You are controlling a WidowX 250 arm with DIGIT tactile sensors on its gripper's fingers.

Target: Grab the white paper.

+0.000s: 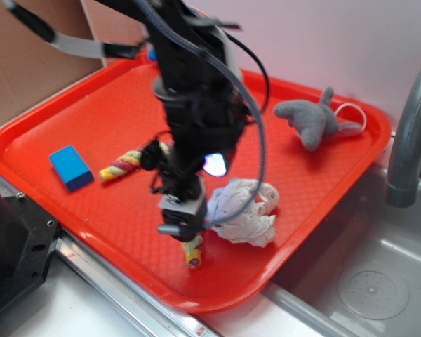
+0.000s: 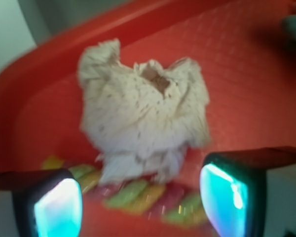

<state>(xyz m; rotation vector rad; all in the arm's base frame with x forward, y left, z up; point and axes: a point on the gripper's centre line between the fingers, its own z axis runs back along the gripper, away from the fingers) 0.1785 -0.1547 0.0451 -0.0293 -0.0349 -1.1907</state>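
The end effector (image 2: pixel 140 207) is held spread, low in the frame, before the white paper (image 2: pixel 143 113); the striped candy (image 2: pixel 138 197) beneath could be pinched instead.

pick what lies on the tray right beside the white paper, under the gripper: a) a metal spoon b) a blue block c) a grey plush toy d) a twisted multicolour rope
d: the twisted multicolour rope lies on the red tray beside the white paper, below the open gripper; the blue block and grey plush toy lie far off.
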